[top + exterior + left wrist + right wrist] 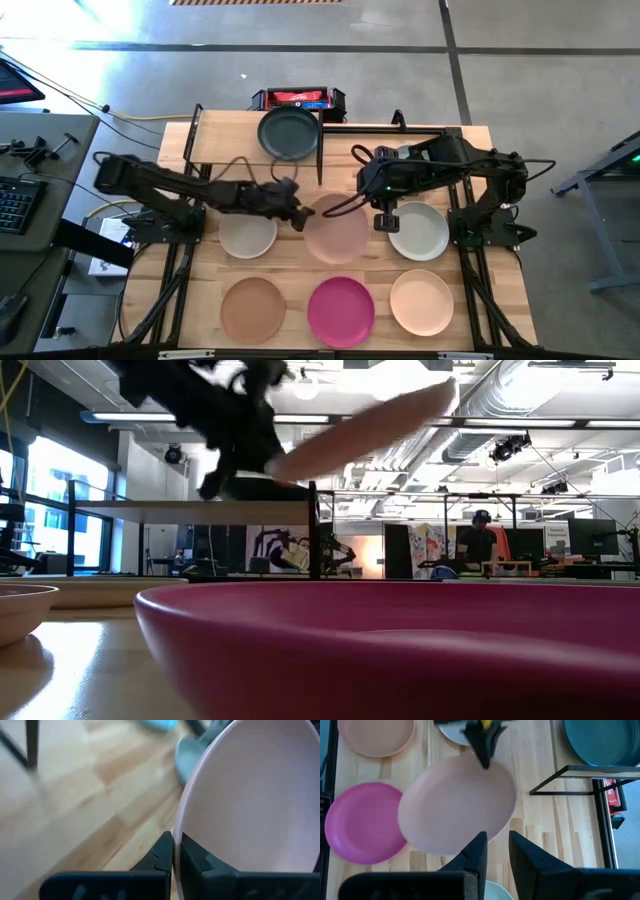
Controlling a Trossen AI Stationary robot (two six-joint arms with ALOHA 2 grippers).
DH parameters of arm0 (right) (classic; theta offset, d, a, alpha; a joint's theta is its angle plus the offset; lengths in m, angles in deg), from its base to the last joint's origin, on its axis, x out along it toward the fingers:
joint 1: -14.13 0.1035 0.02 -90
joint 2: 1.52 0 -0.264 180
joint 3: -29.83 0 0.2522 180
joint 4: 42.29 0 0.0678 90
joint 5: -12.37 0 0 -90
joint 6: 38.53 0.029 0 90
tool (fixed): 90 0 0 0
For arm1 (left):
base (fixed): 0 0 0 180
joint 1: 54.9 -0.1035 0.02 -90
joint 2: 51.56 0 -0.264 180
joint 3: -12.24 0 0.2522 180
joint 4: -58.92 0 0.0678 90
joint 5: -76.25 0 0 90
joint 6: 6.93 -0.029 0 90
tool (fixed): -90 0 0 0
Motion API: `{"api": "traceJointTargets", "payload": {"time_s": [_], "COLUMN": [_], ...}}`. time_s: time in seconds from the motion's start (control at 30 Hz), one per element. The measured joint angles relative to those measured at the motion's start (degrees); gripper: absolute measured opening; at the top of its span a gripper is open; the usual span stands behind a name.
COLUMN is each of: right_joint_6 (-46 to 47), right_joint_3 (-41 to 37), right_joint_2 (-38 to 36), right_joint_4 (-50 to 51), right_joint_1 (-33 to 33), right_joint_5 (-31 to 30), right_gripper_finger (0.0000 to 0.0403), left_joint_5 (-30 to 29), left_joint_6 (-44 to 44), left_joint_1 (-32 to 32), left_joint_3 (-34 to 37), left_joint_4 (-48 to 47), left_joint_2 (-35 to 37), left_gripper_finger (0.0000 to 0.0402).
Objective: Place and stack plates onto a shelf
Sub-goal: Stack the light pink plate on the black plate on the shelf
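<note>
A pale pink plate (340, 232) hangs above the table's middle, with my left gripper (298, 215) shut on it. The low view shows this plate (370, 425) tilted, well above the table. The shelf (225, 135) stands at the far edge with a dark teal plate (290, 132) lying on it. On the table rest an off-white plate (247, 235), a pale green plate (418, 230), a tan plate (252, 308), a magenta plate (340, 311) and a peach plate (421, 302). My right gripper (496, 837) hovers open over the pink plate's right side, with nothing between its fingers. My left gripper pinches the pink plate's rim (178, 827) on the side toward the table's left, one finger on the plate's upper face and one under it. The fingers come from the table's left, slanting down. The plate is lifted clear and tilted, its free edge (445, 390) higher than the held one.
The shelf's thin black frame (580, 770) and upright post (313, 530) stand beyond the lifted plate. A red and black box (298, 98) sits behind the shelf. Bare wood shows on the shelf to the left of the teal plate.
</note>
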Motion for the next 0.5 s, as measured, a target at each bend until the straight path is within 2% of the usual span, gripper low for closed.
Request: {"api": "traceJointTargets", "payload": {"time_s": [0.3, 0.5], "right_joint_6": [1.7, 3.9], "right_joint_3": [0.0, 0.0], "right_joint_2": [0.0, 0.0], "right_joint_4": [-0.1, -0.3], "right_joint_1": [0.0, 0.0], "right_joint_5": [-1.3, -3.6], "right_gripper_finger": [0.006, 0.006], "left_joint_5": [-3.6, -3.7], "left_joint_6": [-7.4, -13.4], "left_joint_1": [-3.8, -9.7], "left_joint_3": [-0.1, -0.1], "left_joint_4": [-1.9, -2.6], "left_joint_2": [14.6, 21.7], "left_gripper_finger": [0.0001, 0.0001]}}
